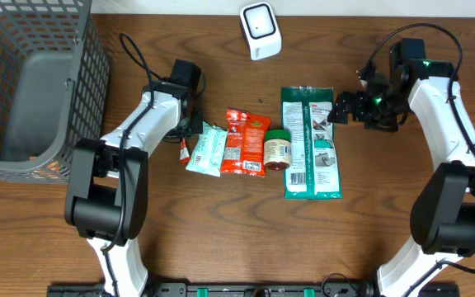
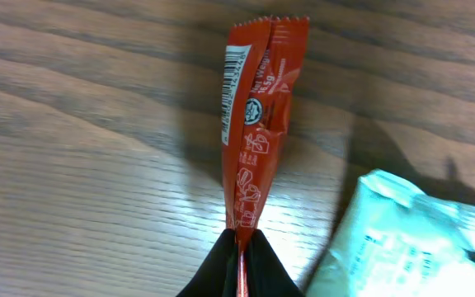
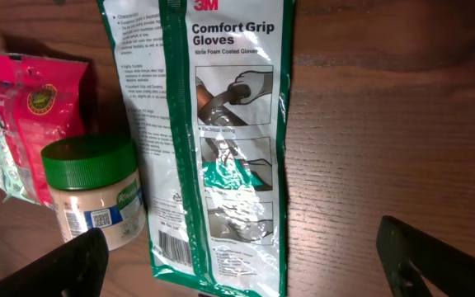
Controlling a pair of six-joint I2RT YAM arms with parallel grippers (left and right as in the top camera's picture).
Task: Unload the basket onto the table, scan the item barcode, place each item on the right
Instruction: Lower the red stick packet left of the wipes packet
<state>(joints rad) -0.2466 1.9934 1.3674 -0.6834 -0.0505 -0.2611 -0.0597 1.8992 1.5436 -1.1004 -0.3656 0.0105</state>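
The left tool [image 2: 239,254] was clenched on one end of a thin red sachet [image 2: 254,115], low at the table [image 1: 221,231] and well left of the green-lidded jar [image 1: 277,149]. Light, limp and slick, the sachet likely called for an edge pinch clear of the barcode near its free end. The right tool [image 1: 337,108] hung released to the jar's right. Counted: one sachet, one jar, one pale packet [image 1: 206,149], one red pouch [image 1: 244,140], one glove pack [image 1: 310,142], one scanner [image 1: 261,30], one basket [image 1: 89,74].
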